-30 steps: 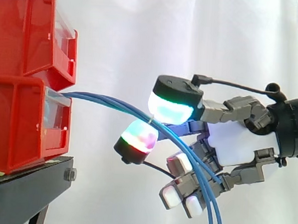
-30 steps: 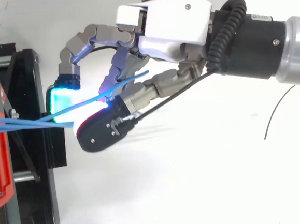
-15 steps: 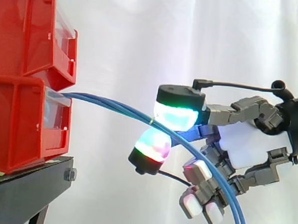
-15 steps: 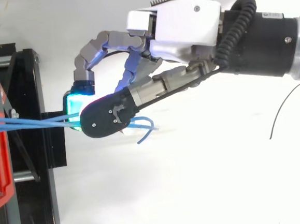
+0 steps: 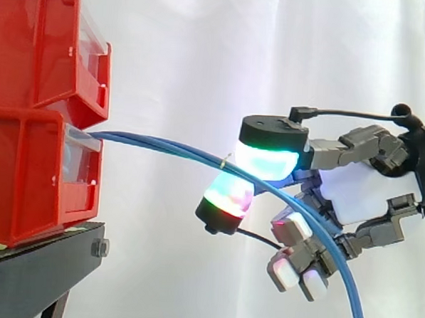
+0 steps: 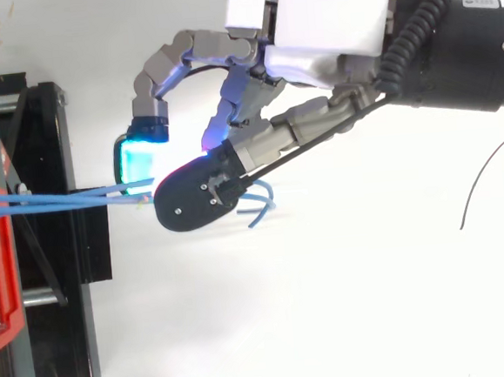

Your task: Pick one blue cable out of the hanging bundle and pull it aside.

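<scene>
Blue cables arc from the lower red bin to your hand, its glowing pads pinched on them well clear of that bin; pull sideways slowly so one strand separates.

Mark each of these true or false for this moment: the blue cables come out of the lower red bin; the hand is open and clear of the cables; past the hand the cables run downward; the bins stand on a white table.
1. The blue cables come out of the lower red bin. True.
2. The hand is open and clear of the cables. False: two glowing pads close on the cables from above and below.
3. Past the hand, the cables run downward. True.
4. The bins stand on a white table. False: they rest on a black stand.
</scene>
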